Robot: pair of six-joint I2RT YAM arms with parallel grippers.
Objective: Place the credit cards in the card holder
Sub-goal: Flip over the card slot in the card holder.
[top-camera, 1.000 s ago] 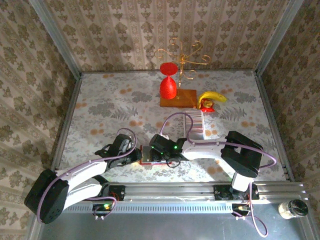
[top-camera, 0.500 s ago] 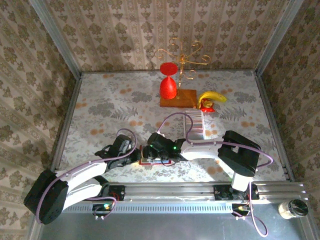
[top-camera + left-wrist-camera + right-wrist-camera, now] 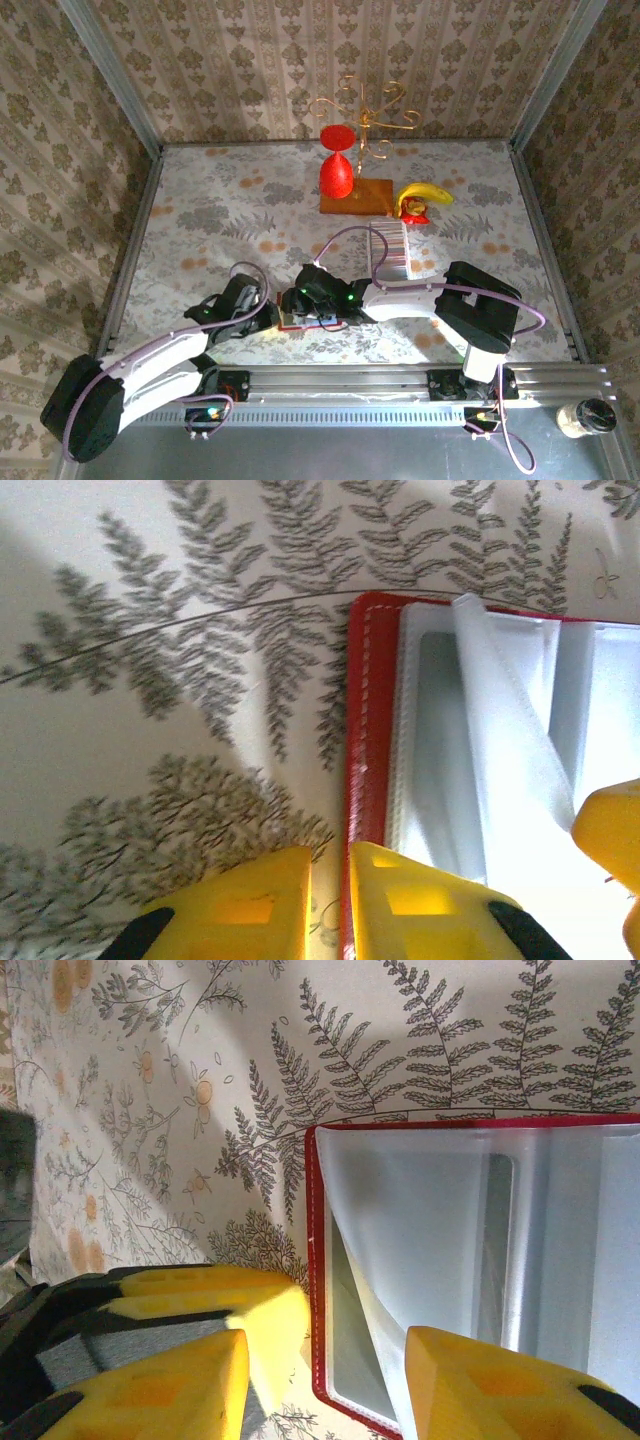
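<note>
the card holder [image 3: 297, 314] is laid open on the table [image 3: 200, 230] near its front edge, between the two grippers. inside the red cover, pale translucent sleeves are seen (one is lifted into a slanted fold). the left gripper [image 3: 328, 870] is set at a red edge of the cover, its jaws drawn nearly together with a thin slit left; whether the edge is pinched cannot be told. the right gripper [image 3: 325, 1345] is held about half open, one finger on the table side, the other over the sleeves, nothing clamped. the credit cards [image 3: 392, 250] are kept in a striped row on the table, apart from the holder.
</note>
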